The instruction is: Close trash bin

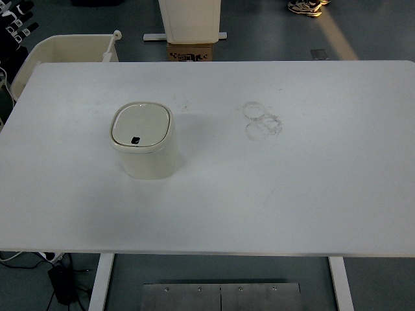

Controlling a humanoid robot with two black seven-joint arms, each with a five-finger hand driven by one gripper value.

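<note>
On the table (311,194), trash bin (142,142) lid down; latch indistinct.

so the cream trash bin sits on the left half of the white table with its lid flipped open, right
Not quite. The trash bin does sit on the left half of the white table, but its lid is down flat and closed, not flipped open. The head view shows the lid lying flush in the rim, with a small dark mark near its front edge.

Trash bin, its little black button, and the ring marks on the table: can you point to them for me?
trash bin (150,162), head view, on its front wall.
black button (135,140), head view, at the lid's near edge.
ring marks (262,120), head view, where the rings overlap.
</note>
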